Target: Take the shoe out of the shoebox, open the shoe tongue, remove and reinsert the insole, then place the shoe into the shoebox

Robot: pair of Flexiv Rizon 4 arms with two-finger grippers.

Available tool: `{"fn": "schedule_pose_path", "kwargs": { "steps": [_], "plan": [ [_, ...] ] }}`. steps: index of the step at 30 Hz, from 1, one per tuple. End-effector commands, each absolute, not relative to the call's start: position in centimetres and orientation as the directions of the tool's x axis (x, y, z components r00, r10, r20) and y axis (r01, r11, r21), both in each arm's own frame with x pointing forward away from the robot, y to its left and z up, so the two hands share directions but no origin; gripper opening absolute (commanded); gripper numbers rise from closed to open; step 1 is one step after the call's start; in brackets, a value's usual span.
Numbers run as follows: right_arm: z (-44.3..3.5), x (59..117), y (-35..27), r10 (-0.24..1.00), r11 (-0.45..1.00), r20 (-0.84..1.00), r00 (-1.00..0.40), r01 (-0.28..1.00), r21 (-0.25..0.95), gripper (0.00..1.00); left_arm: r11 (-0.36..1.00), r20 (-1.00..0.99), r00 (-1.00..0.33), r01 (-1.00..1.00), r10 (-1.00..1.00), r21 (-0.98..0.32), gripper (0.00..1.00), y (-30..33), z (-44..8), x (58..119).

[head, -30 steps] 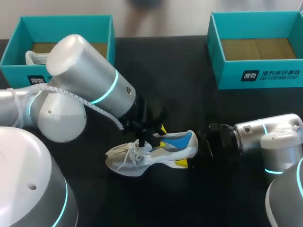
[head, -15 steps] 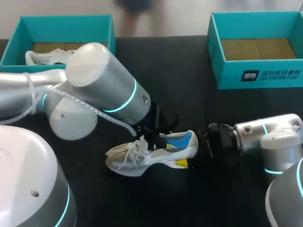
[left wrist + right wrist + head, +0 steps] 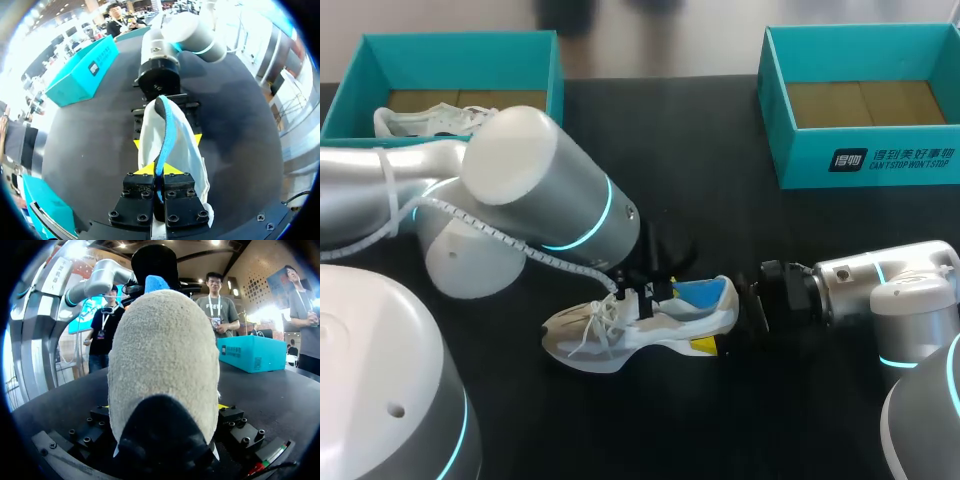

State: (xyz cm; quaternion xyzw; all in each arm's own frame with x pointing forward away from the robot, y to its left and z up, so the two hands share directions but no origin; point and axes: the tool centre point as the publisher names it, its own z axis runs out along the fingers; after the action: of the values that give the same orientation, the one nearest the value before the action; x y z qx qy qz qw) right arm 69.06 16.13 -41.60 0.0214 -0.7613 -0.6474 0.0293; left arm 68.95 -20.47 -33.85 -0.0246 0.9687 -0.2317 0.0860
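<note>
My left tool (image 3: 156, 172) is pinched tight on the blue insole (image 3: 167, 127); my right tool (image 3: 164, 409) clamps the shoe (image 3: 655, 322) at its heel.

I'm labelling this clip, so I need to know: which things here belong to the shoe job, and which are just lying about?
In the job: grey-white laced sneaker, its blue insole, left gripper, right gripper, empty teal cardboard shoebox.
Lying about, probably: second teal cardboard shoebox, white shoe inside it.
</note>
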Motion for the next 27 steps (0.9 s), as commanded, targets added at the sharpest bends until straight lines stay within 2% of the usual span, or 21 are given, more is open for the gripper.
{"fn": "schedule_pose_path", "kwargs": {
  "steps": [1,10,22,27],
  "plan": [
    [-41.6,69.0,16.3,-0.07,0.164,0.017,-0.997,0.006,0.986,0.0,0.871,-0.151,-0.98,-0.037,-0.127,-0.489,0.0,-19.5,-33.5,68.9],
    [-41.6,69.0,16.3,-0.07,0.164,0.017,-0.997,0.006,0.986,0.0,0.841,-0.173,-0.964,-0.08,-0.202,-0.535,0.0,-19.7,-32.3,69.2],
    [-41.6,69.0,16.3,-0.07,0.164,0.017,-0.997,0.006,0.986,0.0,0.855,-0.277,-0.93,-0.068,-0.241,-0.514,0.0,-23.1,-31.5,69.5],
    [-41.6,69.0,16.3,-0.07,0.164,0.017,-0.997,0.006,0.986,0.0,0.883,-0.336,-0.921,-0.015,-0.195,-0.47,0.0,-24.8,-31.7,69.2]
  ]
}}
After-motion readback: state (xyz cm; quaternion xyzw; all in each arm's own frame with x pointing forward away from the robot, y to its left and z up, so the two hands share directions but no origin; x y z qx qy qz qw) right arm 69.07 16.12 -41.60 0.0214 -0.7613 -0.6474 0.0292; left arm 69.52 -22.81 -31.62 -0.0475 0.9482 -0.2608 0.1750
